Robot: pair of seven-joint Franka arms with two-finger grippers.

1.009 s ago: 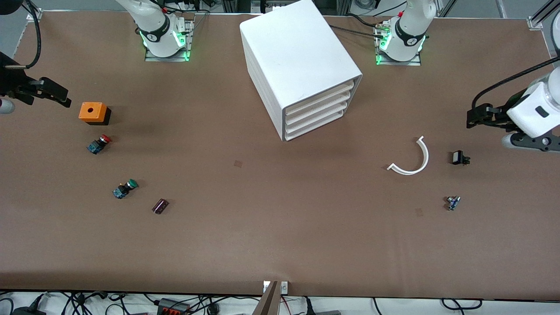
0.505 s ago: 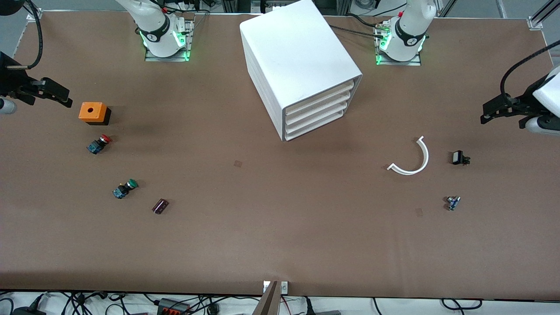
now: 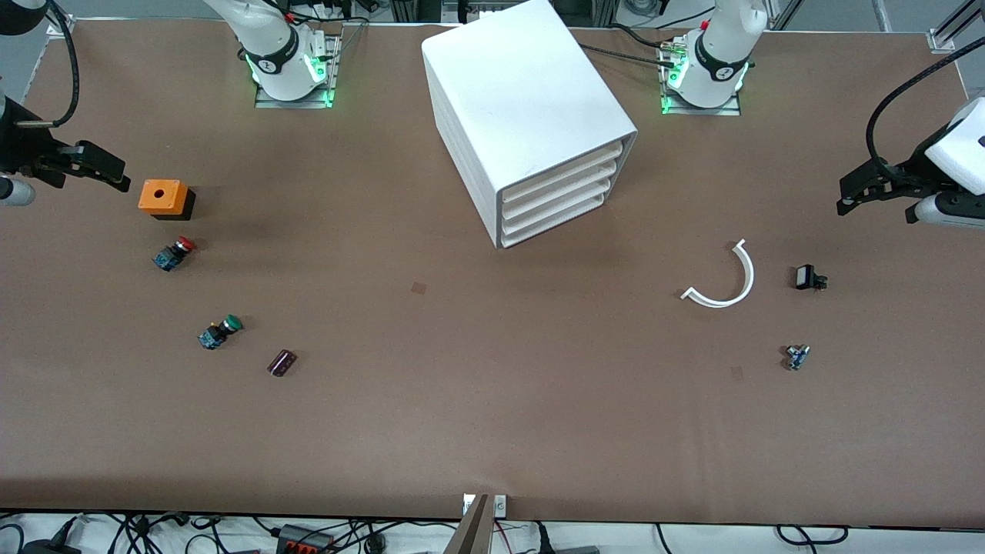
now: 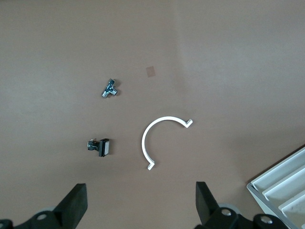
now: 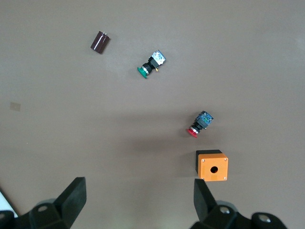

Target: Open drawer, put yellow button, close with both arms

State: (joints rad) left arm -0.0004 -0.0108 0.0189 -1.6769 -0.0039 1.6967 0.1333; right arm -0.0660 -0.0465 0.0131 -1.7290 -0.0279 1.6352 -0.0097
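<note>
Taking the front view as a clock face, the brown table (image 3: 492, 431) fills the dial. The white cabinet (image 3: 523, 100) stands on it at about twelve o'clock, with its four drawer fronts turned toward five o'clock. The drawer (image 3: 562, 171), uppermost of the four, sits flush with the three below it, fully shut. Where the yellow button lies cannot be told from any view. The left arm (image 3: 712, 61) rises from its base at one o'clock and the right arm (image 3: 273, 46) from its base at eleven. The left tool (image 3: 846, 196) hangs over the table's rim at three o'clock, its fingers (image 4: 71, 207) spread wide and holding nothing. The right tool (image 3: 115, 175) hangs over the rim at nine o'clock, beside the orange box (image 3: 163, 198), its fingers (image 5: 71, 202) likewise wide apart and empty. A white curved strip (image 3: 731, 288) lies at about four o'clock from the cabinet. A red-capped button (image 3: 174, 253) lies just at six o'clock of the orange box, and a green-capped button (image 3: 220, 332) lies nearer the front camera. A dark cylinder (image 3: 282, 362) lies at four o'clock of the green-capped one. A small black part (image 3: 808, 278) lies at three o'clock of the strip, and a small metal part (image 3: 796, 356) at six o'clock of the black part.
</note>
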